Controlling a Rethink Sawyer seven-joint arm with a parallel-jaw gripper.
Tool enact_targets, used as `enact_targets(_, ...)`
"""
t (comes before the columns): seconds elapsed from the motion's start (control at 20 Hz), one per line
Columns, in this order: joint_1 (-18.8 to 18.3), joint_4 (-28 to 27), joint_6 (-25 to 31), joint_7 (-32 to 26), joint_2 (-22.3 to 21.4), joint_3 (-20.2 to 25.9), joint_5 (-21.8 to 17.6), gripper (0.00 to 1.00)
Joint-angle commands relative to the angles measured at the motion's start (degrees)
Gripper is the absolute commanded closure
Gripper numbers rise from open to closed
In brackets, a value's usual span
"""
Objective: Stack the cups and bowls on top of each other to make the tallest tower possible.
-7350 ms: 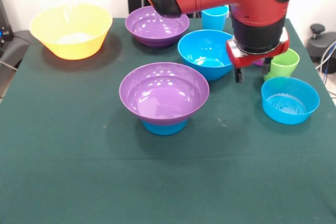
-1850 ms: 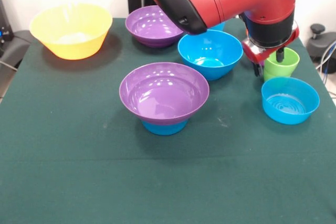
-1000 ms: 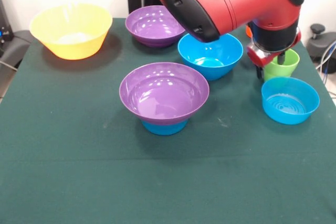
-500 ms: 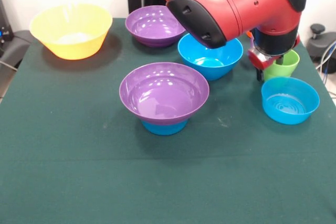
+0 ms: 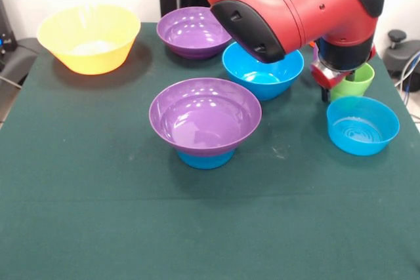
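**Arm low over the green cup, right side**

Green cloth covers the table [image 5: 98, 227], and the whole near half of it lies open, edge to edge. Left of centre is open too, between the yellow bowl [image 5: 88, 37] at the far left corner and the tower [image 5: 205, 122]. Everything else crowds the far and right part.

The tower stands mid-table: a wide purple bowl [image 5: 205, 115] sitting on a small blue bowl [image 5: 205, 159], with free cloth all round it.

Counting bowls, I see six: one yellow, two purple (the second [image 5: 190, 31] at the far edge), one large blue [image 5: 259, 70] just near of that one, and two small blue, the loose one [image 5: 363, 124] close to the right edge.

Of cups I can pick out only one for certain, the green cup [image 5: 354, 83], just beyond the loose small blue bowl. The arm [image 5: 295, 4] hides the far right corner.

The gripper [image 5: 338, 80] hangs at the green cup's left rim, one finger [image 5: 324, 91] showing outside it; it is spread wide.
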Motion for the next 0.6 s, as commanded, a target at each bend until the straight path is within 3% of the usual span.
enact_targets(0.05,1.2,-4.86,-2.65,-6.4,0.94,-2.38,-4.58,0.0)
enact_targets(0.35,1.0,-4.4,-2.98,-6.54,0.64,-2.4,-4.93,0.0)
enact_targets(0.4,1.01,-4.38,-2.92,-6.5,0.59,-2.43,-5.0,1.0)
enact_targets(0.6,1.12,-4.49,-2.81,-6.61,0.54,-2.5,-5.18,1.0)
